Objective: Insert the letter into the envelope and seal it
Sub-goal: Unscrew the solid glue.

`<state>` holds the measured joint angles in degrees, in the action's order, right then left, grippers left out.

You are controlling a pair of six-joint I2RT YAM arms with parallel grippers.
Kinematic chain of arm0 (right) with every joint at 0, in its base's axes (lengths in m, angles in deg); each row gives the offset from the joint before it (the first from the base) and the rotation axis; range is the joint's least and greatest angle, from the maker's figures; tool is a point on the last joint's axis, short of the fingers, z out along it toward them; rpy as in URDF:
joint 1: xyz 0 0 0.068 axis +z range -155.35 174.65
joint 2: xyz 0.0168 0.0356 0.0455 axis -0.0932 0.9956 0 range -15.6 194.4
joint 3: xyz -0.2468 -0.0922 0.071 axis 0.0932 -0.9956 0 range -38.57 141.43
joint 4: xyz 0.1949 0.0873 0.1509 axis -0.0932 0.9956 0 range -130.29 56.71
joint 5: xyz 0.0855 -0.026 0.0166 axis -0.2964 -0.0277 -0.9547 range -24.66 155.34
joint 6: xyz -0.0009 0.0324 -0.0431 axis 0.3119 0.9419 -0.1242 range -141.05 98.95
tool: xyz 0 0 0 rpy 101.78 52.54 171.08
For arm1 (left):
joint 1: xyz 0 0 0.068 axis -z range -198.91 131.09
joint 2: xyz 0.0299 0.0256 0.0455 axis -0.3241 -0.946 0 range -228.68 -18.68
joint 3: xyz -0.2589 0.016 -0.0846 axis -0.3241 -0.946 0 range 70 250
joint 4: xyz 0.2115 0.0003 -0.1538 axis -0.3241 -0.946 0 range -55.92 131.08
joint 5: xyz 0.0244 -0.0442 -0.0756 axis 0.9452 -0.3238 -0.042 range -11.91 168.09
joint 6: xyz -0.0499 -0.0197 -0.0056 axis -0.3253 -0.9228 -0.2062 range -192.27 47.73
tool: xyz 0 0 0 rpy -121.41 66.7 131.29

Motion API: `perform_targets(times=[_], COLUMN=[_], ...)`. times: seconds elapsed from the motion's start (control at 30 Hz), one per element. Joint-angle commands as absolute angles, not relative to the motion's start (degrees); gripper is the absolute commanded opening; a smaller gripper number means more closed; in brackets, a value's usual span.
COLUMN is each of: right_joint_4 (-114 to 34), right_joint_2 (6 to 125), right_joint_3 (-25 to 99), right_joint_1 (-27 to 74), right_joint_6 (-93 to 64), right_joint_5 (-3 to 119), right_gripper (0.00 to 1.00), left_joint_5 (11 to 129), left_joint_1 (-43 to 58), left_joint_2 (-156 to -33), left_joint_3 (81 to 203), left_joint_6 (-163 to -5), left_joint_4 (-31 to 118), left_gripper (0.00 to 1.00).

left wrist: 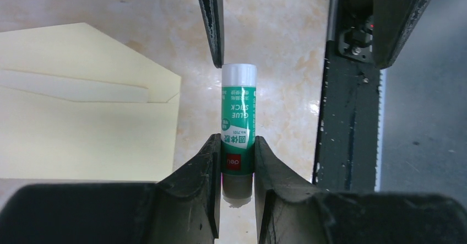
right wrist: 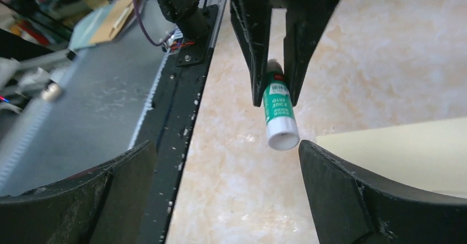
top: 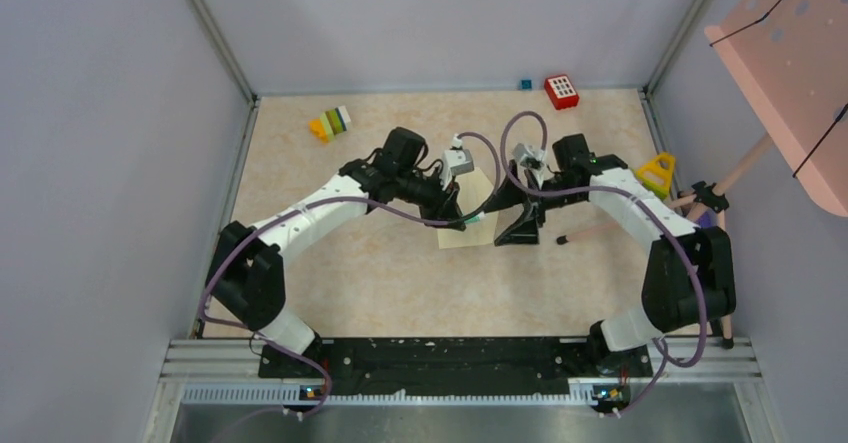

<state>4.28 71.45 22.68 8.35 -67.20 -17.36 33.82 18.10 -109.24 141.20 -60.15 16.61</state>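
The pale envelope (left wrist: 82,134) lies flat on the table (left wrist: 275,34), flap open. Above it (green label, white end) the left gripper (left wrist: 237,145) pinches a glue stick (left wrist: 238,106). The right gripper (right wrist: 226,150) has its jaws spread wide beside that white end.

Plain lavender-grey panel walls (top: 440,23) enclose a beige marbled tabletop (top: 400,283) on three sides. Slim aluminium posts (top: 212,31) mark the back corners, and a pink perforated board (top: 790,53) juts in at the right.
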Motion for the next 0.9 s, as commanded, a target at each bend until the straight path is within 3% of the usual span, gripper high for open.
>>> perform_targets(times=[0.0, 0.27, 0.37, 0.53, 0.67, 0.77, 0.87], right_joint_4=[19.1, 17.7, 14.6, -3.4, -14.0, -14.5, -26.0], right_joint_2=[67.2, 66.9, 65.6, 58.9, 50.2, 45.0, 39.1], right_joint_3=[22.2, 20.4, 19.5, 14.4, 12.5, 14.7, 12.4], right_joint_1=[7.4, 7.1, 7.1, 7.7, 8.5, 8.8, 8.8], right_joint_6=[-98.9, -102.4, -100.5, -84.3, -71.7, -67.5, -48.3], right_joint_5=[-20.8, -18.1, -16.7, -9.9, -0.4, 5.2, 19.3], right_gripper=[0.99, 0.99, 0.94, 0.87, 0.98, 0.99, 0.99], left_joint_5=[22.0, 11.6, 10.0, 9.3, 9.4, 9.6, 9.9], left_joint_1=[18.0, 18.1, 17.9, 17.7, 16.8, 16.0, 15.0], left_joint_2=[-111.3, -115.9, -116.8, -116.7, -116.1, -115.7, -114.9], left_joint_3=[143.3, 144.5, 145.0, 145.2, 145.2, 145.1, 145.1], left_joint_6=[-59.8, -61.6, -62.7, -62.9, -63.0, -63.3, -64.0], left_joint_4=[15.0, 13.7, 14.2, 14.1, 14.3, 14.6, 15.3], left_gripper=[0.08, 0.08, 0.08, 0.08, 0.08, 0.08, 0.08])
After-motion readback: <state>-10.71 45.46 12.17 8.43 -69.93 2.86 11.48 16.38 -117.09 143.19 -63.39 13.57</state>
